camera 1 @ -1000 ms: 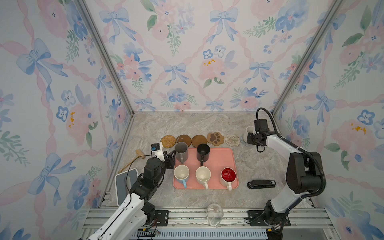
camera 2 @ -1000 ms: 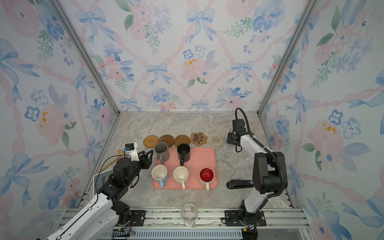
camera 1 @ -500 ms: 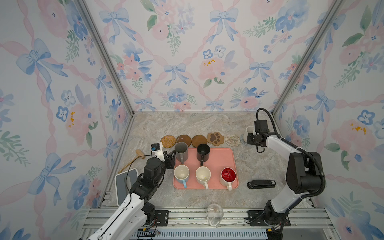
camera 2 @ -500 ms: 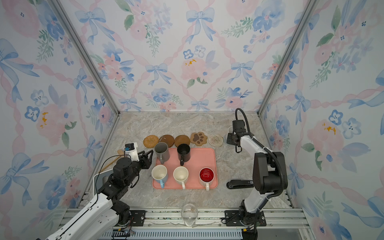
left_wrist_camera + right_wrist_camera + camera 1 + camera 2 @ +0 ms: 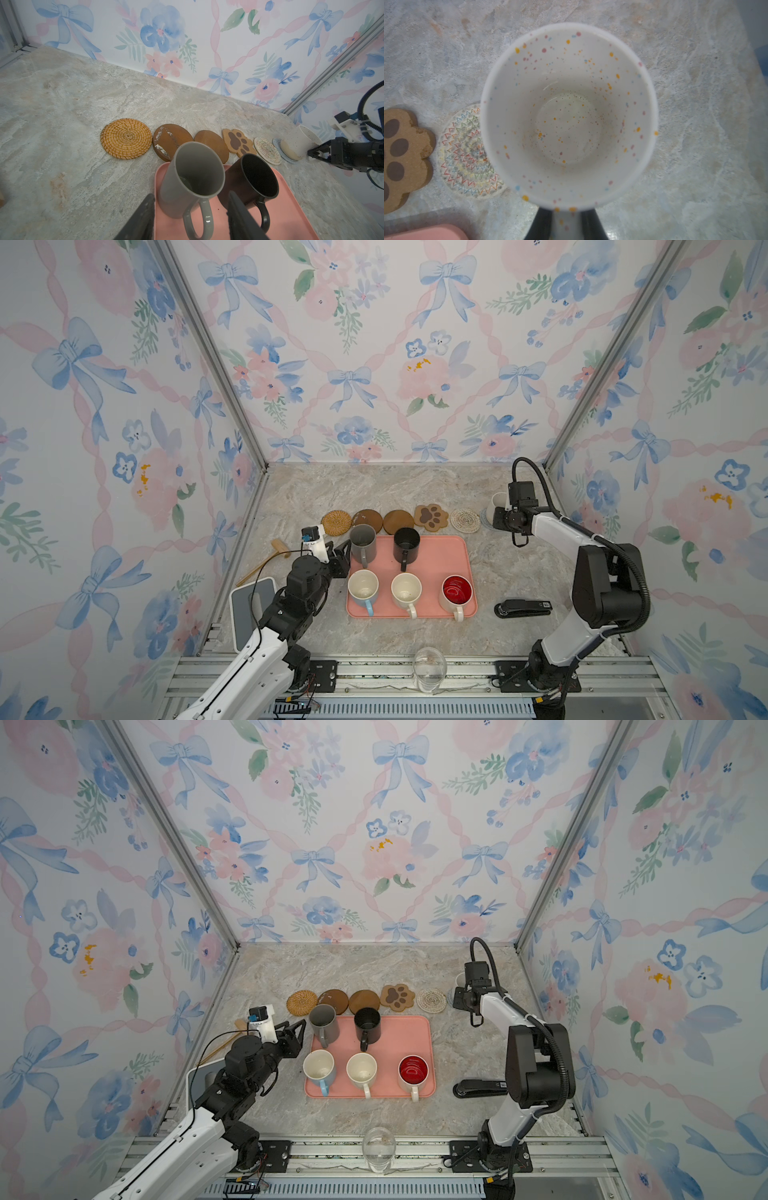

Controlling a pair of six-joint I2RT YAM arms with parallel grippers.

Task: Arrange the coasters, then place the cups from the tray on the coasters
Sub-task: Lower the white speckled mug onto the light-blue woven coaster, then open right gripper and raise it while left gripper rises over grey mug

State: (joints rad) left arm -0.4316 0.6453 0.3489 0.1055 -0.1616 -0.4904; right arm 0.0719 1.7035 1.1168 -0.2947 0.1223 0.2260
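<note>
Clear glass (image 5: 430, 668), black stapler (image 5: 523, 608), possibly a scale (image 5: 248, 611).

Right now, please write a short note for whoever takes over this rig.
Left pincer: open, jaws empty, short of the grey mug.
Right pincer: shut on the speckled mug's handle, at the grey-blue coaster; seated or not, unclear.
Done: six coasters in a row behind the tray.
To do: grey mug plus black mug, pale blue mug, cream mug, red-inside mug, all on the tray; rattan coaster, brown coasters, paw coaster, white woven coaster bare.
</note>
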